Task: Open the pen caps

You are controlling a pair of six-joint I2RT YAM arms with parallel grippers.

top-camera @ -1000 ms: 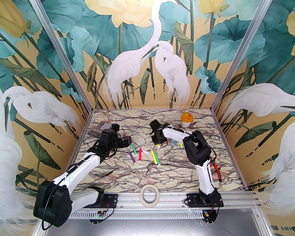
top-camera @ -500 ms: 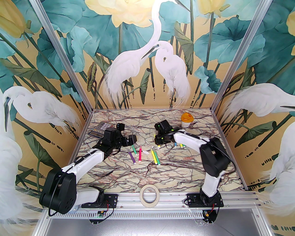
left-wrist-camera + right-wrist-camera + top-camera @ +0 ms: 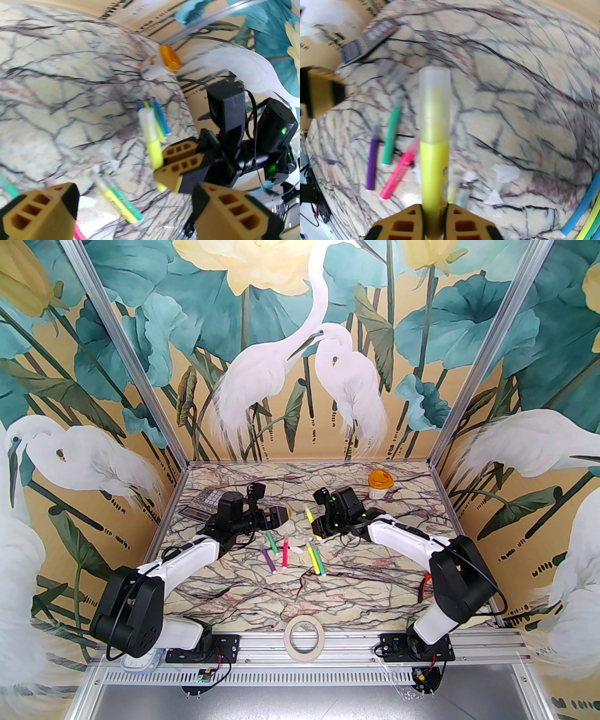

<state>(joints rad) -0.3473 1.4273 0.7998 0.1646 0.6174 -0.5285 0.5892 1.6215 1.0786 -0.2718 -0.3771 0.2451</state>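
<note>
Plainly, the clear cap is seated on the far end of the yellow pen, covering its tip. The right gripper clamps this pen by its lower body, a tan finger pressed to each side, so the capped end points away from the wrist. From above, the pen is held clear of the table and tilted, with the cap toward the back wall.

The left gripper is just to the left of the held pen and not touching it. Its fingers are spread wide with nothing between them. In the left wrist view the capped pen stands beyond that gap.

A purple pen, a green pen and a pink pen lie close together on the table, near the left gripper. A yellow and green pair lies side by side just to their right. A bunch of blue, green and yellow pens lies on the far side of the right gripper. Motion blur hides whether those pens are capped.

At the back left is a calculator, at the back right an orange-lidded jar, and at the near edge between the arm bases a roll of tape.
</note>
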